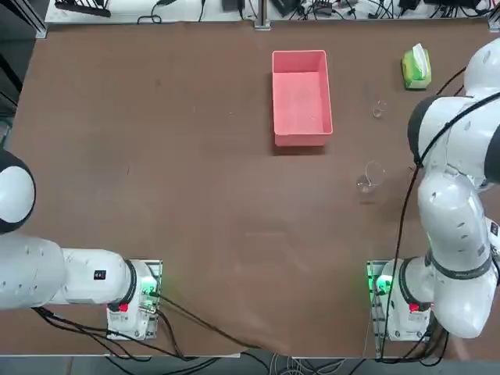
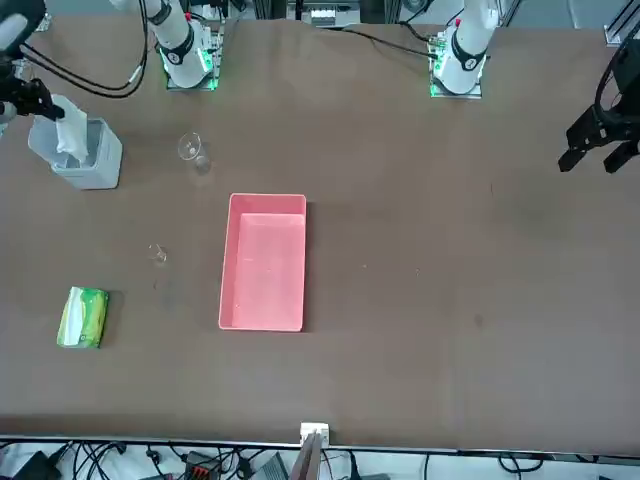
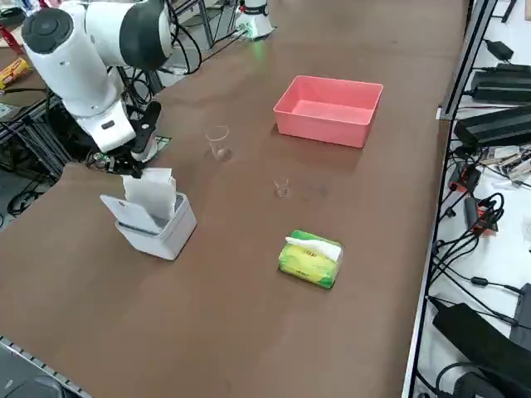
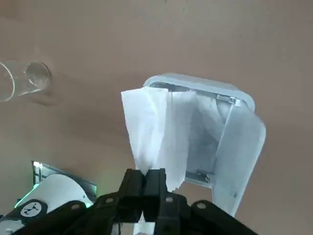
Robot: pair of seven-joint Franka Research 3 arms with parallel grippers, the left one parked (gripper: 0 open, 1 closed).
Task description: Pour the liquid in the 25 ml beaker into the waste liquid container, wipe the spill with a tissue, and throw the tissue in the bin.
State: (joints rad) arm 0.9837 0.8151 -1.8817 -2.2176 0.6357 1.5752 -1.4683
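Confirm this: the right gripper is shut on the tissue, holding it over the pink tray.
Wrong place. The right gripper is shut on the tissue, but it holds it over the bin, the pale grey box, not the pink tray, which stands well apart. The right side view shows this.

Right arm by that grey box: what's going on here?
The right gripper is shut on the tissue and holds it over the open bin at the table's near right corner. The sheet hangs into the bin but is not yet released. The small beaker stands upright and apart from the pink tray; the larger beaker and green tissue pack sit untouched.
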